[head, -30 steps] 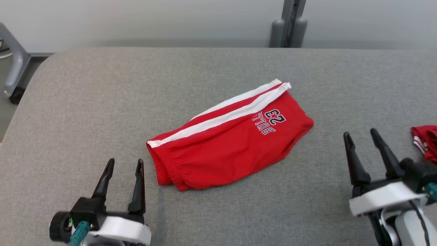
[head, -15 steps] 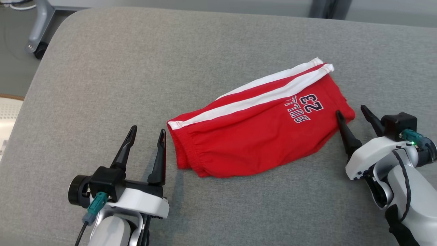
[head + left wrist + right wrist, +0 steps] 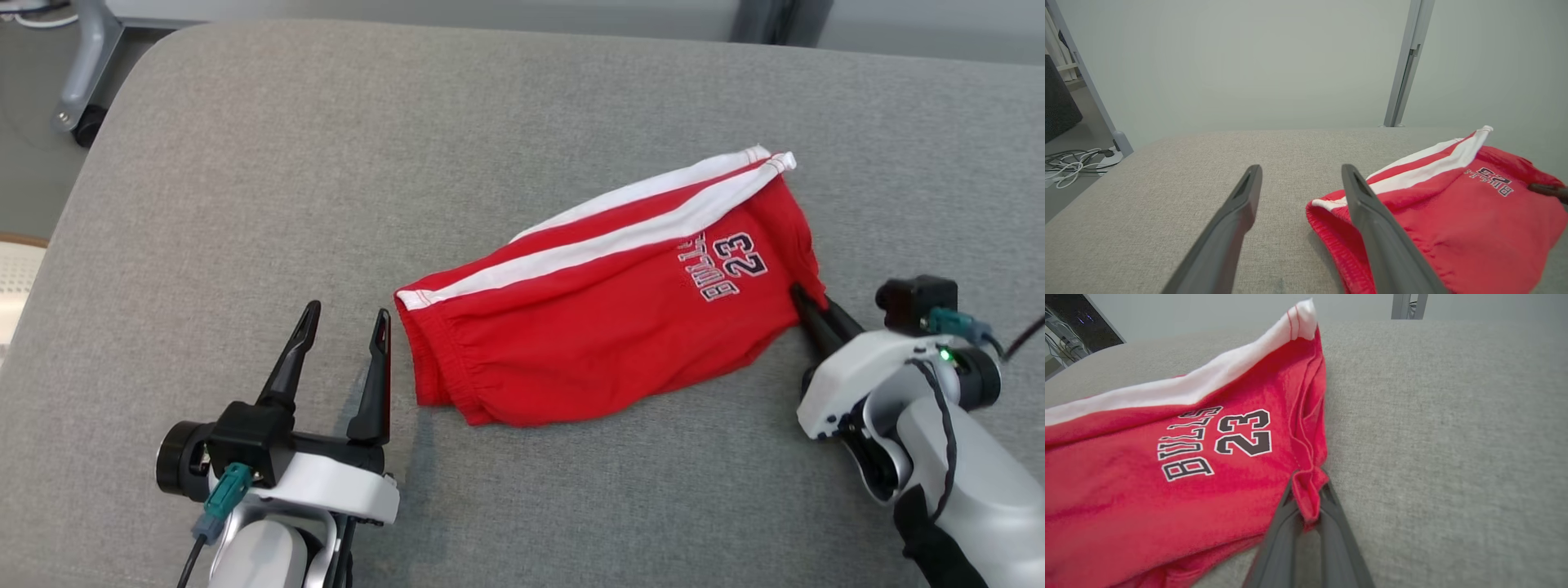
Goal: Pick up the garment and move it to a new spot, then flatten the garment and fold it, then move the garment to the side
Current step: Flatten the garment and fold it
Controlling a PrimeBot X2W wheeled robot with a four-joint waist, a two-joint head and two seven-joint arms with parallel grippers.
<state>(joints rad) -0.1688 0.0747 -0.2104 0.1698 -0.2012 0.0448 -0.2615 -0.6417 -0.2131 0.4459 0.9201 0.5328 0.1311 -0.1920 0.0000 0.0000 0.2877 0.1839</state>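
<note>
The shorts [image 3: 1167, 477] run off the right wrist view's left edge, blurring there.

The shorts [image 3: 588, 343] are bright red with two white side stripes and dark lettering, perhaps navy, edged in white. The table top is a flecked grey weave. The left gripper [image 3: 346, 312] is black-fingered, with a white body.

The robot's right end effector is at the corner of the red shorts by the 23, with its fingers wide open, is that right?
Not quite. The right end effector is at that corner of the red shorts by the 23, but it is shut, not wide open, pinching a fold of the fabric. The right wrist view shows this.
</note>
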